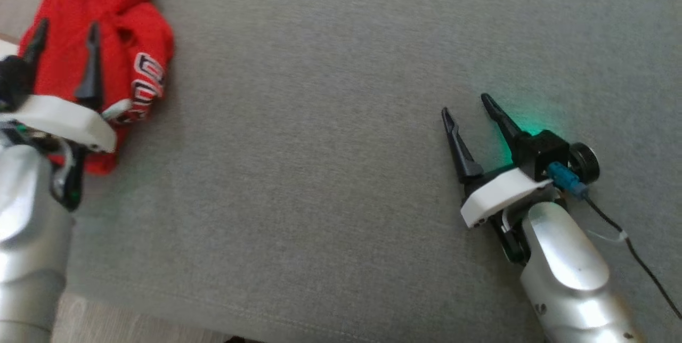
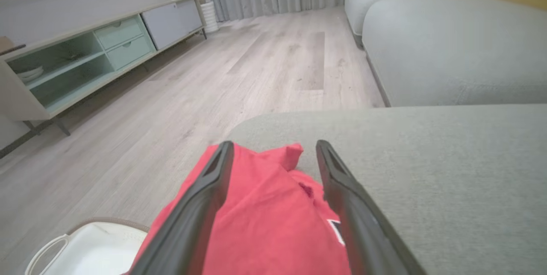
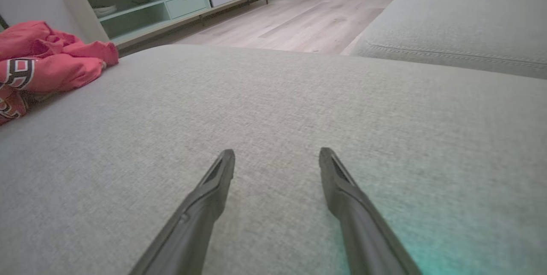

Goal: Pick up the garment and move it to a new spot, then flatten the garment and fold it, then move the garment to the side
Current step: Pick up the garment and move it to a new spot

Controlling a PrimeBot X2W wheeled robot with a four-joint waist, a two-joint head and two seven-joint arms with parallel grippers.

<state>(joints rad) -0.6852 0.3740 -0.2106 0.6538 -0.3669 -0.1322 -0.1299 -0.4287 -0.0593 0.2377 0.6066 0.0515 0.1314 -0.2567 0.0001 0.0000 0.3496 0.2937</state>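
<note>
Garment lies crumpled at the left edge of the cushion, so my left gripper hovers spread over it, perhaps touching; my right gripper hangs open, spare.

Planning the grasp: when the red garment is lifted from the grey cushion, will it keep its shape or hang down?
Probably floppy: the red garment lies bunched in soft folds, so it should droop when lifted. Likely light, as the cloth looks thin. Near the edge of the grey cushion, a push might slide it off.
</note>
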